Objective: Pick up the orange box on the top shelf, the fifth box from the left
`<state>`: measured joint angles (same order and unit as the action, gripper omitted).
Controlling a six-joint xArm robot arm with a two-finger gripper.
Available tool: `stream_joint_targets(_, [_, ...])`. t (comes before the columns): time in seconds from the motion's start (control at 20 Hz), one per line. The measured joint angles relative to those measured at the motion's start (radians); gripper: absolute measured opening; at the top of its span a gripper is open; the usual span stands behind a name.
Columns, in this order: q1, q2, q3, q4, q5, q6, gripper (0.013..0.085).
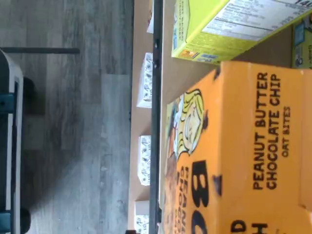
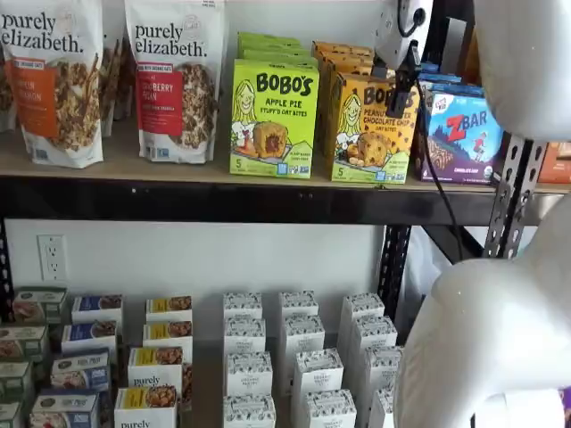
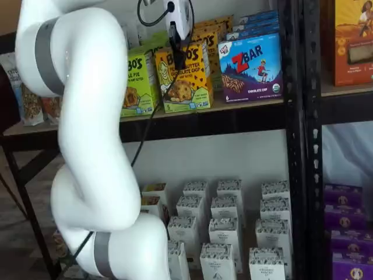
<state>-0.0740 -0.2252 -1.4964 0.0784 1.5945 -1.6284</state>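
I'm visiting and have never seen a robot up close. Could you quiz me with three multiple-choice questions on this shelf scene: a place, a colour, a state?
1. What stands on the side of the orange box away from the ZBar box?
A. a granola bag
B. the lime-green Apple Pie box
C. nothing

2. The top shelf has a front beam that is:
A. black
B. white
C. red

3. The orange box is:
A. lying flat
B. lifted clear
C. upright on the shelf

Answers: 1 B, they stand side by side. 2 A, a dark beam under the tan board. 3 C, its base rests on the board, with the tool in front of it.

Granola bags (image 2: 169, 80), lime-green Bobo's box (image 2: 273, 119), ZBar box (image 3: 252, 68), small white boxes (image 2: 303, 370)
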Motion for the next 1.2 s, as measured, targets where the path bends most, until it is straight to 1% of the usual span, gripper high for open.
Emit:
stream_joint_targets(0.05, [-0.001, -0.002, 0.003, 0.002, -0.004, -0.001, 0.0850])
stream_joint_targets(0.1, [-0.003, -0.006, 0.009, 0.007, -0.012, -0.002, 0.0810])
stream_joint_targets(0.15, [-0.005, -0.009, 0.014, 0.010, -0.018, -0.004, 0.0810])
stream_joint_targets(0.2, [-0.006, -0.010, 0.015, 0.014, -0.020, -0.005, 0.0770])
stream_joint_targets(0.25, [-0.007, -0.010, 0.015, 0.015, -0.020, -0.005, 0.0770])
stream_joint_targets(0.3, [-0.008, -0.010, 0.015, 0.017, -0.020, -0.006, 0.0730])
stream_joint_targets(0.35, [-0.008, -0.009, 0.014, 0.018, -0.019, -0.006, 0.0730])
stream_joint_targets(0.4, [-0.008, -0.009, 0.013, 0.018, -0.018, -0.006, 0.0690])
stream_joint_targets(0.45, [-0.009, -0.009, 0.012, 0.019, -0.018, -0.006, 0.0690])
stream_joint_targets(0.5, [-0.009, -0.009, 0.012, 0.020, -0.019, -0.007, 0.0650])
stream_joint_targets(0.55, [-0.010, -0.009, 0.013, 0.021, -0.021, -0.007, 0.0650])
stream_joint_targets(0.6, [-0.011, -0.011, 0.015, 0.022, -0.024, -0.008, 0.0610])
stream_joint_targets(0.65, [-0.011, -0.012, 0.017, 0.023, -0.026, -0.009, 0.0610])
stream_joint_targets(0.75, [-0.012, -0.013, 0.017, 0.024, -0.027, -0.009, 0.0530])
stream_joint_targets(1.0, [-0.007, -0.010, 0.014, 0.010, -0.022, -0.006, 0.0530])
stream_joint_targets(1.2, [-0.008, -0.011, 0.017, 0.017, -0.027, -0.006, 0.0530])
